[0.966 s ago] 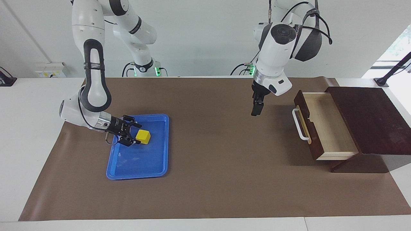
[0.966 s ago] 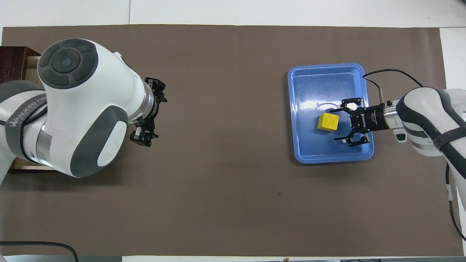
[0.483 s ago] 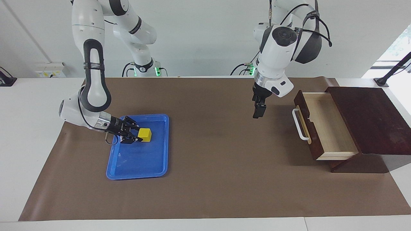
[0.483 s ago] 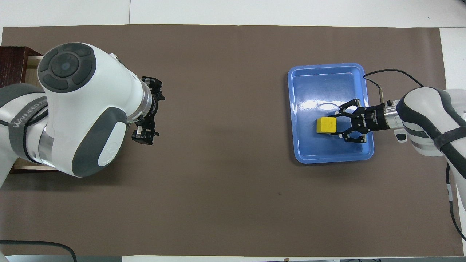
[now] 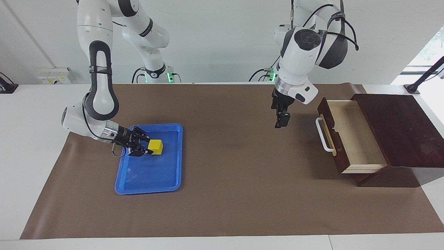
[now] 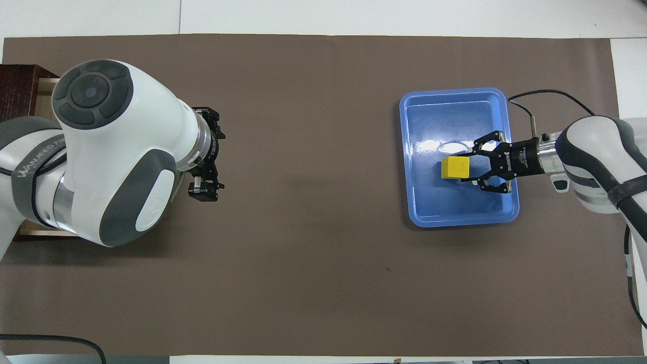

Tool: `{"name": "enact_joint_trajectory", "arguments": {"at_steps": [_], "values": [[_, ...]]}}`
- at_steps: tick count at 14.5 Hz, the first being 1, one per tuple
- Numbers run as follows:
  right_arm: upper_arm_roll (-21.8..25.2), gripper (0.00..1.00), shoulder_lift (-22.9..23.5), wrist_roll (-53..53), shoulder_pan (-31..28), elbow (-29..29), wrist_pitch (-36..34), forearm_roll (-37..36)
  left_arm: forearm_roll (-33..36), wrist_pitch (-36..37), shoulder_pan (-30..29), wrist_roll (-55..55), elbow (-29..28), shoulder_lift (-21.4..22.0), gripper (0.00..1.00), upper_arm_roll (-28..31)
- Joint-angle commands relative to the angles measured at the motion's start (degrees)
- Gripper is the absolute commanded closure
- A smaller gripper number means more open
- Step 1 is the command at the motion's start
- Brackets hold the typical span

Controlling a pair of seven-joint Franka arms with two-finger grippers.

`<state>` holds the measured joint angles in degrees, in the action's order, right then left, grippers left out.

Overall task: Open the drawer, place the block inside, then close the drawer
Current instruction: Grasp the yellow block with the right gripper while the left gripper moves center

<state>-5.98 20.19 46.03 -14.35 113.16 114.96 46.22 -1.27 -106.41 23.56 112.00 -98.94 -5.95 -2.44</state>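
The yellow block (image 5: 156, 146) (image 6: 454, 167) is in the blue tray (image 5: 149, 177) (image 6: 455, 108), toward the right arm's end of the table. My right gripper (image 5: 150, 148) (image 6: 464, 167) reaches in low and at a slant and is shut on the block, one finger on each side. The drawer (image 5: 352, 137) stands pulled out of its dark wooden box (image 5: 399, 128), showing its pale inside and white handle (image 5: 322, 134). My left gripper (image 5: 281, 123) (image 6: 208, 150) hangs open, pointing down over the mat beside the drawer's front, holding nothing.
A brown mat (image 5: 236, 194) covers the table between the tray and the drawer. The left arm's big white wrist (image 6: 116, 151) hides most of the drawer in the overhead view.
My right gripper closed on the block, which shifted slightly inside the tray. The left gripper kept about the same place and stayed open.
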Motion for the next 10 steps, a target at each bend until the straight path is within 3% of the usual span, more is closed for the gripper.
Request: {"name": "enact_joint_trajectory", "arguments": {"at_steps": [1,5,10], "values": [[-0.1,1.00,-2.0,1.5,0.5,-4.0,-4.2,0.7,0.1,-0.4,0.5,1.4,-2.2,1.9,0.00,0.5],[-0.1,1.00,-5.8,6.7,6.1,-7.9,-6.1,-1.5,3.4,-0.1,1.1,6.5,-1.4,0.7,0.00,0.5],[-0.3,1.00,-5.5,21.4,15.7,-13.8,-4.5,-1.2,4.1,0.8,2.8,10.2,0.4,-1.0,0.00,0.3]]}}
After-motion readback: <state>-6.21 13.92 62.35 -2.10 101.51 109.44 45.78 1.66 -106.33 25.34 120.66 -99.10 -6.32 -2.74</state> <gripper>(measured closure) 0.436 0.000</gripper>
